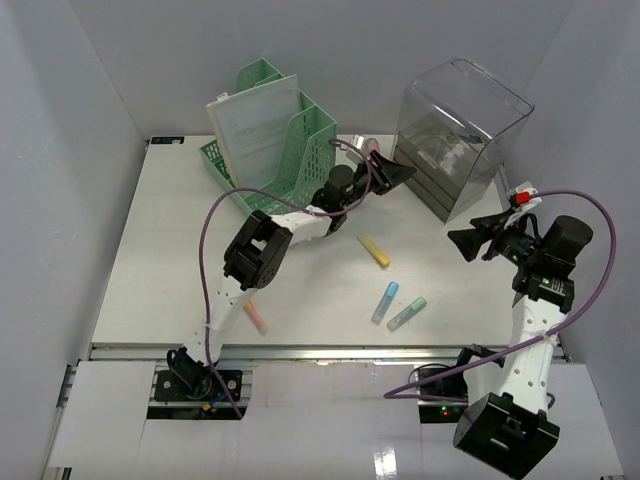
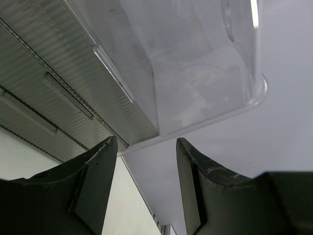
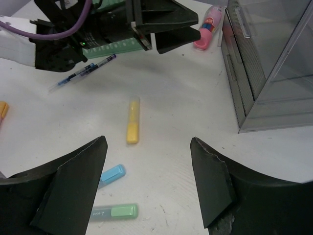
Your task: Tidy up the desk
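Worktop [image 1: 150, 260]: white, spans booth wall to wall, rail on near edge. Open surface along L edge. Orange marker [image 1: 255, 317] near front edge. Green file rack [image 1: 265, 140] at far edge. L pincer [image 1: 400, 174] open, empty, beside clear drawer unit [image 1: 455, 135] in far-R corner. Yellow highlighter [image 1: 375, 250], blue highlighter [image 1: 385, 301], green highlighter [image 1: 407, 314] mid-worktop, apart. R pincer [image 1: 455, 239] open, empty, by R edge.

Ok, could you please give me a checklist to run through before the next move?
1. Left gripper empty, jaws apart: ok.
2. Right gripper empty, jaws apart: ok.
3. Yellow plastic highlighter lying free on the white desk, clear of both grippers: ok.
4. Clear plastic drawer box upright: ok.
5. Desk tidied: not ok; blue highlighter and green highlighter lie loose.
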You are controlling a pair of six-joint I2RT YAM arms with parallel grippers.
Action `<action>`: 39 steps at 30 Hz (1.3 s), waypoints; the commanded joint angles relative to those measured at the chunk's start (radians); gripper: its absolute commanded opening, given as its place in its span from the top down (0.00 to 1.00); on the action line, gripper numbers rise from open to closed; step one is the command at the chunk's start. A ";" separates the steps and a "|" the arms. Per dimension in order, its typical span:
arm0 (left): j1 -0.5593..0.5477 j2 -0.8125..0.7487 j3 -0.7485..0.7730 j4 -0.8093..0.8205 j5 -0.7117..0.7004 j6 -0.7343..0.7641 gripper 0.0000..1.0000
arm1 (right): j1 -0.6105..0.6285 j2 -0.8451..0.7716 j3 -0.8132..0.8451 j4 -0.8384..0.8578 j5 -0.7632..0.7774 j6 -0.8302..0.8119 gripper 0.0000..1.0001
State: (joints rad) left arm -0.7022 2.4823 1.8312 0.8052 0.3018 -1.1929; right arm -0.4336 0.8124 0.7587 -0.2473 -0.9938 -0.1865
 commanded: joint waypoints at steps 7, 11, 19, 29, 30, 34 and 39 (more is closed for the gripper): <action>-0.046 0.213 0.388 -0.151 -0.180 -0.035 0.40 | -0.062 -0.033 -0.041 0.126 -0.191 0.051 0.24; -0.053 0.262 0.448 -0.133 -0.234 -0.048 0.40 | -0.062 -0.036 -0.045 0.132 -0.208 0.062 0.24; -0.059 0.328 0.536 -0.140 -0.272 -0.096 0.42 | -0.062 -0.035 -0.059 0.156 -0.235 0.092 0.24; -0.071 0.292 0.488 -0.073 -0.259 -0.106 0.44 | -0.062 -0.035 -0.067 0.169 -0.240 0.099 0.24; -0.070 0.297 0.498 -0.081 -0.259 -0.106 0.44 | -0.062 -0.034 -0.068 0.171 -0.241 0.101 0.24; -0.071 0.307 0.522 -0.099 -0.262 -0.109 0.45 | -0.062 -0.033 -0.072 0.177 -0.248 0.105 0.24; -0.074 0.324 0.539 -0.099 -0.279 -0.128 0.44 | -0.062 -0.033 -0.073 0.178 -0.247 0.105 0.23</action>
State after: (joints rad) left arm -0.7684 2.8285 2.3199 0.7010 0.0468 -1.3055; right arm -0.4908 0.7860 0.6889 -0.1037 -1.2156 -0.0923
